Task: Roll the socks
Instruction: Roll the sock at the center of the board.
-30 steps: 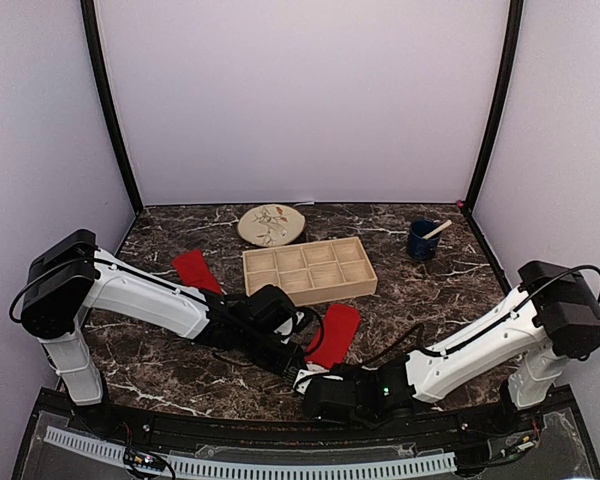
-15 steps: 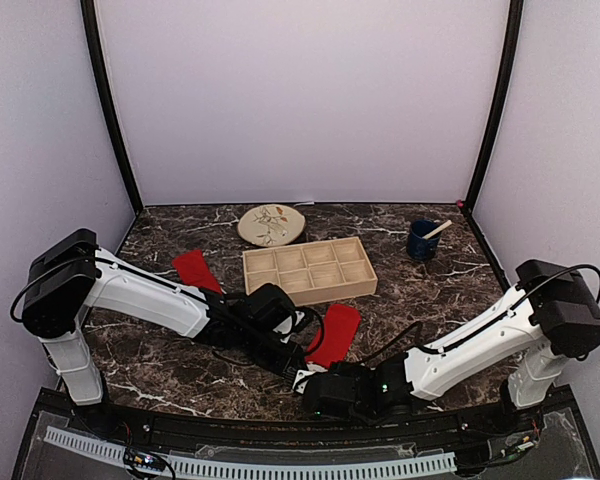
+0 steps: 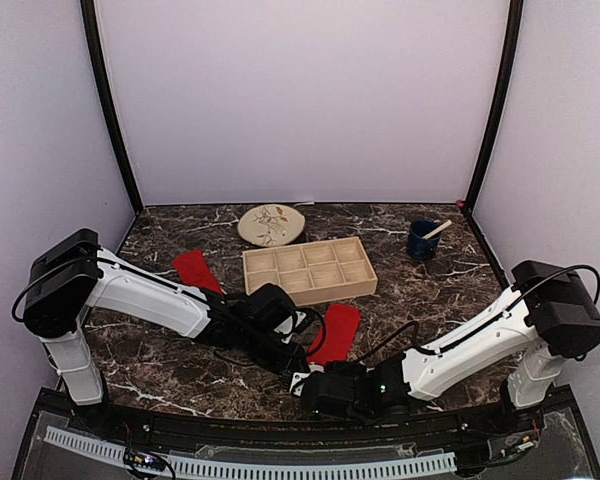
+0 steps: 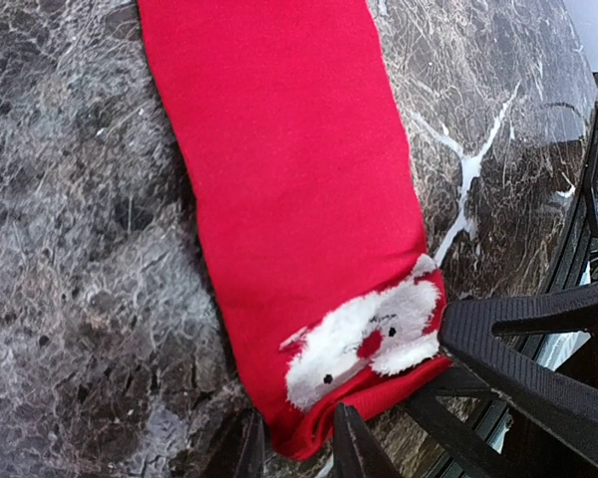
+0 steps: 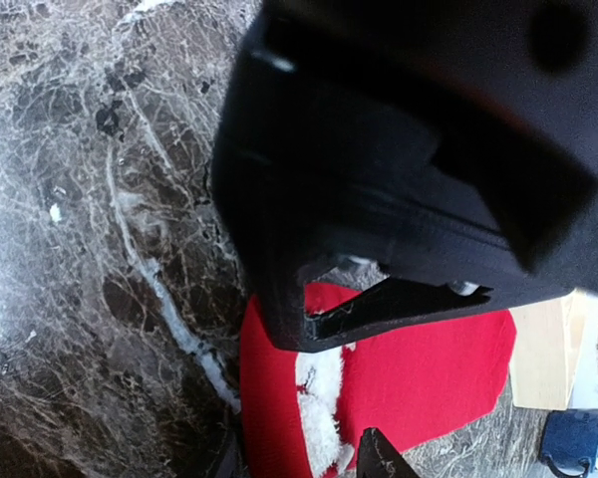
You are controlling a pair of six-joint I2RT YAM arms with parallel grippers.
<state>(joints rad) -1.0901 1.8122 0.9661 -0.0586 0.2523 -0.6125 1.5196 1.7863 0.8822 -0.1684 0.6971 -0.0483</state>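
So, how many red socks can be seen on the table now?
2. One bright red fabric sock lies flat left of the wooden compartment tray. The second red sock lies just in front of that tray. No other is visible.

Seen from above, the light is soft, even and bright; the pale lilac walls look nearly washed out; the dark veined marble tabletop carries faint shadows beneath the arms. In the left wrist view the bright red fabric sock is crisp and saturated, with pale glare at 1 o'clock. In the right wrist view a black plastic housing blurs at 1 o'clock; sharp stone at 9.
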